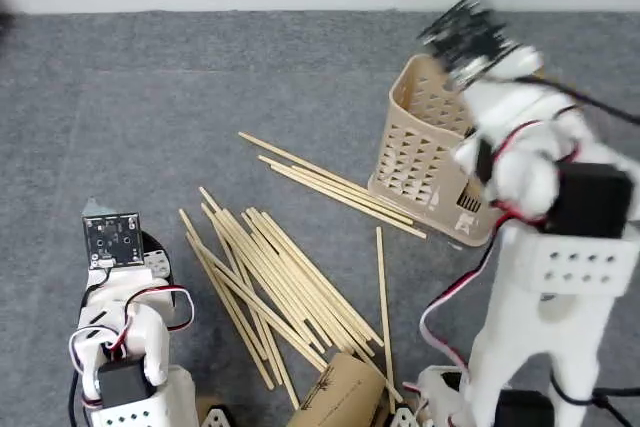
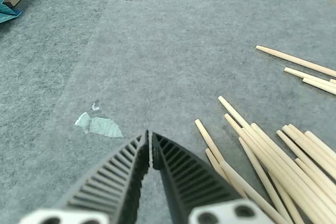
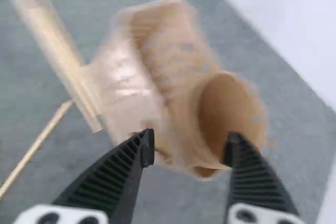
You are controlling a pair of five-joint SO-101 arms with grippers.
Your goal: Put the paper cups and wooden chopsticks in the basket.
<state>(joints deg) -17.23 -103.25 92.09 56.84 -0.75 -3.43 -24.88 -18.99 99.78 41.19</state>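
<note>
- one paper cup (image 1: 340, 392) lies on its side at the table's near edge in the high view, between the two arm bases. the wooden chopsticks (image 1: 275, 287) fan diagonally beside it, apart from the basket (image 1: 425, 162), over which the right gripper (image 1: 494, 119) hangs.
- left wrist view: the left gripper (image 2: 150, 148) is pressed closed and empty, with the wooden chopsticks just beside it, slanting away.
- right wrist view: the right gripper is spread wide, holding nothing. a second paper cup (image 3: 226, 114) sits blurred just beyond, by the basket; whether inside, i cannot tell.

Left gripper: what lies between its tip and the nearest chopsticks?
Bare grey mat separates the left gripper from the chopsticks, as the left wrist view shows.
</note>
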